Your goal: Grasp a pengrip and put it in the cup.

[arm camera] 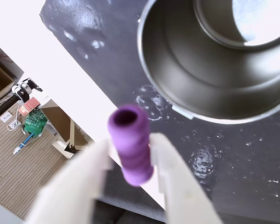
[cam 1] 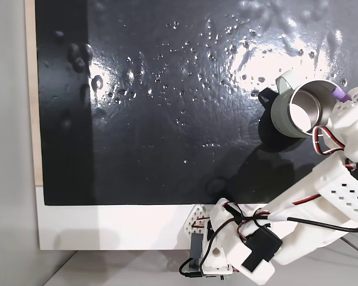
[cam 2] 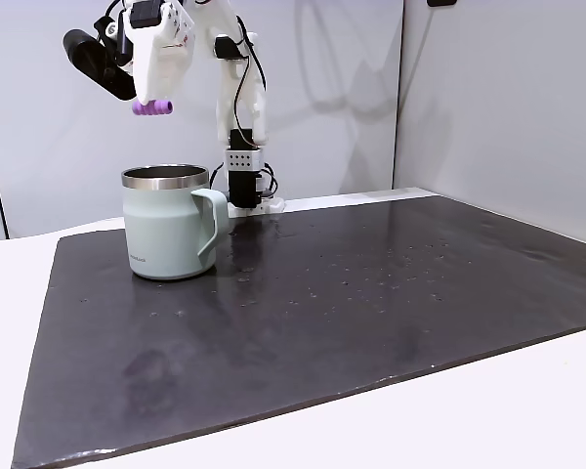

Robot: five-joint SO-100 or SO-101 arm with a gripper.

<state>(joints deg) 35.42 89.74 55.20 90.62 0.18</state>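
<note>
One black mat [cam 2: 352, 313] covers most of a white bench [cam 2: 469, 430], its glossy face pocked with small bubbles and dimples that catch the light. Pale grey walls stand behind the bench in a fixed view, and the wrist view looks past the bench edge to a wood-plank floor with some clutter on it.

One cup [cam 2: 166, 230] stands upright on the mat, sage green outside and shiny steel inside, its handle [cam 2: 215, 220] turned off to one side. One pengrip [arm camera: 130, 142], a purple ribbed tube, is clamped crosswise between the two white fingers [arm camera: 177, 172] of the pincer [cam 2: 151, 106]. It hangs in the air above the cup, well clear of the rim; in a fixed view from above, the pengrip [cam 1: 340, 95] sits at the cup's rim [cam 1: 310, 89] on the right.
</note>
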